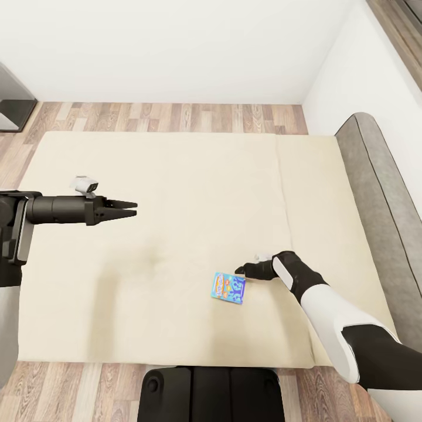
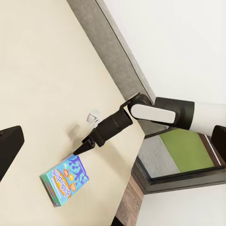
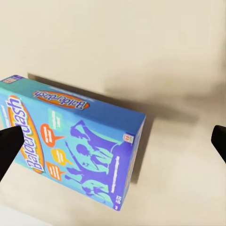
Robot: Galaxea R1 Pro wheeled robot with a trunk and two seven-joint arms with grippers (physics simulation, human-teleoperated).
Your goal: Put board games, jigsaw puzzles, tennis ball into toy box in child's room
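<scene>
On the bed [image 1: 176, 193]: one blue board game [image 1: 228, 288], lying flat on the beige mattress toward the edge nearest me, well short of the grey headboard [image 1: 381, 193]. Right gripper [image 1: 239, 271]: hovering at the box's headboard-side corner, jaws apart, nothing between them. Left gripper [image 1: 130, 209]: held level over the mattress, well apart from the box, jaws apart and empty. Wood-plank floor [image 1: 176, 117] around the bed.

A smooth printed card board game [image 1: 228, 288] lies on the matt beige cloth bed [image 1: 176, 193]. Wood-plank floor [image 1: 170, 117] borders it; the headboard [image 1: 381, 193] is grey fabric.
</scene>
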